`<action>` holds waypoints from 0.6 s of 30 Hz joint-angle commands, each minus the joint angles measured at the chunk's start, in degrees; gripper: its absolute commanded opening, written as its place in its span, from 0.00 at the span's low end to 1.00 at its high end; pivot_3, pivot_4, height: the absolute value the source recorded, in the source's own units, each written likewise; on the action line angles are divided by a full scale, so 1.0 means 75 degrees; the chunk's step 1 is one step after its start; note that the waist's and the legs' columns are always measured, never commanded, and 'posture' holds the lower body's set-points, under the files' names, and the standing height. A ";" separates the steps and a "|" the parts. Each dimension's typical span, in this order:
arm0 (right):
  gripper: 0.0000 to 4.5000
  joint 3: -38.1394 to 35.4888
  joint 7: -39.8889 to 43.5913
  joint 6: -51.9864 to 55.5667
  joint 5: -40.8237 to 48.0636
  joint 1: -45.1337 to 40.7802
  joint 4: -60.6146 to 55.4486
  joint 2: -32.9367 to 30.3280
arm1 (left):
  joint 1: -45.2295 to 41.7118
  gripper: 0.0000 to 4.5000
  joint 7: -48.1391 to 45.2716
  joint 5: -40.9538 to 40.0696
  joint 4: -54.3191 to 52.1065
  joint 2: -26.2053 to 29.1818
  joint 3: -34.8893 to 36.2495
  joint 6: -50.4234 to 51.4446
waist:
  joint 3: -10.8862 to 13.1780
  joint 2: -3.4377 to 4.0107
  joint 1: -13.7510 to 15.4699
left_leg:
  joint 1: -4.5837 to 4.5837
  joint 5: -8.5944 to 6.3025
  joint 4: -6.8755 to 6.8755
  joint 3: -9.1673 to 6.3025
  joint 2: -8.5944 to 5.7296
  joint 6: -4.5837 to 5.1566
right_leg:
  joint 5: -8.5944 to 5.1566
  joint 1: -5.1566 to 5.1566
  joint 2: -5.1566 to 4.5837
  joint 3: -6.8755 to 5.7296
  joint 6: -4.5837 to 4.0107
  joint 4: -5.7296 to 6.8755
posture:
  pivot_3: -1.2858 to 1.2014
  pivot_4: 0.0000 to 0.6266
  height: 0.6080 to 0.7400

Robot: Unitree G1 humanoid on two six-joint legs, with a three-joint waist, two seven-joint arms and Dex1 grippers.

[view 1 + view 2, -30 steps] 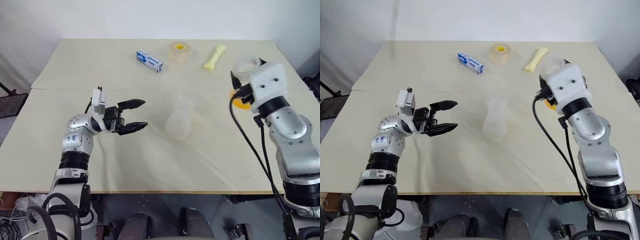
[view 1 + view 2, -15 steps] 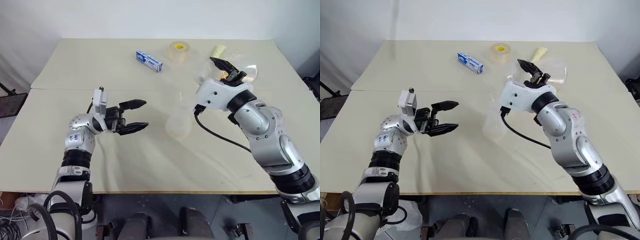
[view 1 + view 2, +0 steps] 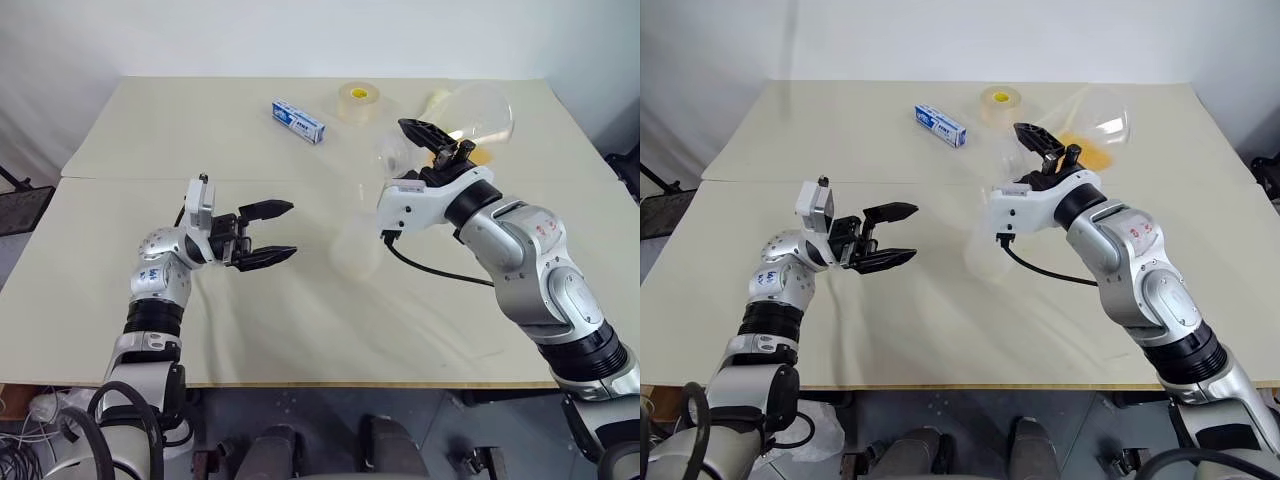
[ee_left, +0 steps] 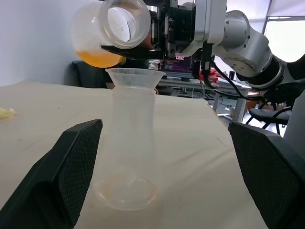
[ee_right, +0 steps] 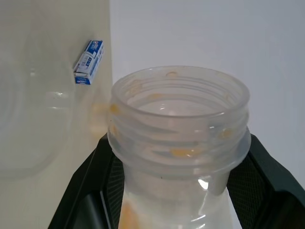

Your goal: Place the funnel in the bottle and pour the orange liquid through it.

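Note:
The clear conical bottle [image 3: 356,247] stands mid-table, and the small clear funnel [image 4: 135,78] sits in its neck. My right gripper [image 3: 441,141] is shut on the neck of a larger clear flask [image 3: 481,108]. It holds the flask tipped on its side, mouth [image 4: 125,23] just above and beside the funnel. The orange liquid [image 4: 96,57] lies pooled in the flask's low belly. My left gripper [image 3: 290,228] hovers open to the left of the bottle, fingers [image 4: 71,167] wide and pointing toward it but short of it, not touching.
At the table's far side lie a blue and white box [image 3: 299,121], a tape roll with a yellow centre [image 3: 359,101] and a pale yellow packet [image 3: 433,99], partly behind the flask. A seam [image 3: 120,179] crosses the tabletop.
My right arm has swung left toward the bottle and rolled its wrist, tipping the flask from upright onto its side above the funnel. The left gripper has stayed put, open.

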 commanded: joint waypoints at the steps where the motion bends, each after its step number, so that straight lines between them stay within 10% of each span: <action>1: 0.55 -0.0408 -0.0194 -0.0347 -0.0304 -0.0172 -0.0019 -0.0142 | -0.0227 1.00 -0.0098 -0.0129 -0.0078 -0.0001 0.0104 -0.0010 | 0.0000 0.0000 -0.0001 | 0.0000 0.0000 0.0000 0.0000 0.0000 0.0000 | 0.0000 0.0000 0.0000 0.0000 0.0000 0.0000 | 0.52 0.24 1.00; 18: 0.55 -0.0535 -0.0549 -0.1638 -0.1177 -0.0327 0.0560 -0.0477 | -0.0309 1.00 -0.0131 -0.0109 0.0008 -0.0014 0.0099 -0.0002 | 0.0000 0.0000 -0.0004 | 0.0000 0.0000 0.0000 0.0000 0.0001 0.0000 | 0.0000 0.0000 0.0000 -0.0001 0.0000 0.0000 | 0.52 0.24 1.00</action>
